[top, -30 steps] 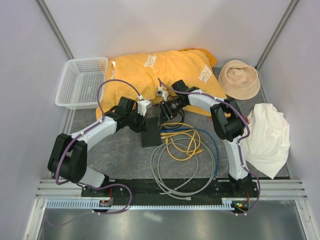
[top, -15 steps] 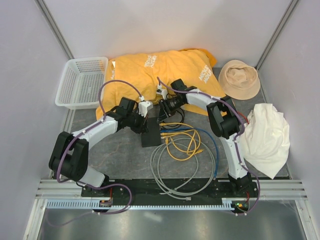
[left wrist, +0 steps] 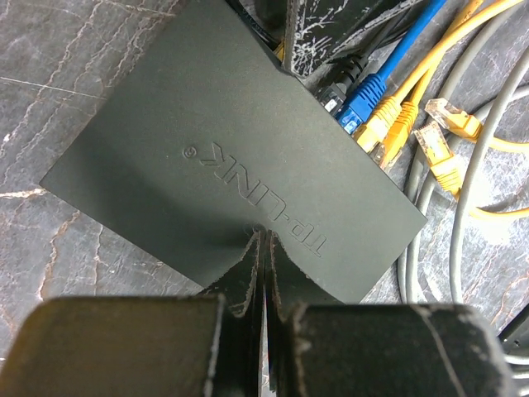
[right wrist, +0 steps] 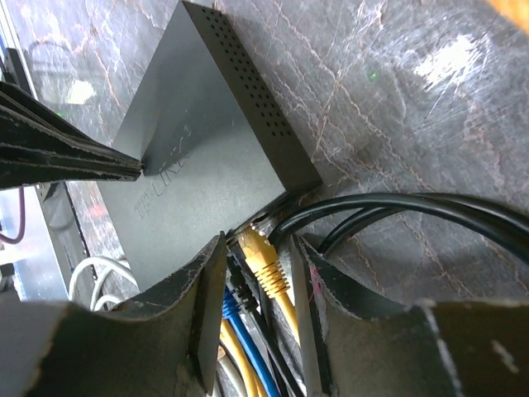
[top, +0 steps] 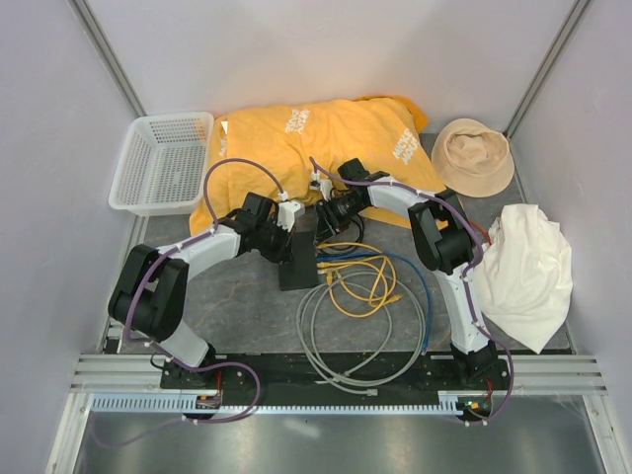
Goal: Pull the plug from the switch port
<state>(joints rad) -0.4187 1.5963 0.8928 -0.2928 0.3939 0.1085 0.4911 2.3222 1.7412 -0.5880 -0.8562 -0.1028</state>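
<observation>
The flat black TP-Link switch [top: 297, 261] lies with its long axis near-to-far, ports facing right. The closed left gripper [left wrist: 263, 248] presses its top. The right gripper [right wrist: 259, 242], narrowly parted, straddles 1 yellow plug [right wrist: 268, 266].

- A robot test cell in a lab, as I see it from my remote station: plain white panels [top: 326, 49] wall in a dark, stone-patterned table [top: 247, 306].
- The left arm [top: 197, 255] and right arm [top: 464, 306] are bolted by an aluminium rail [top: 558, 369] at the near edge.
- Staged props surround them: white basket [top: 163, 163], yellow garment [top: 326, 138], beige hat [top: 474, 153], white cloth [top: 528, 272], coiled cables [top: 360, 321], network switch [top: 296, 265].
</observation>
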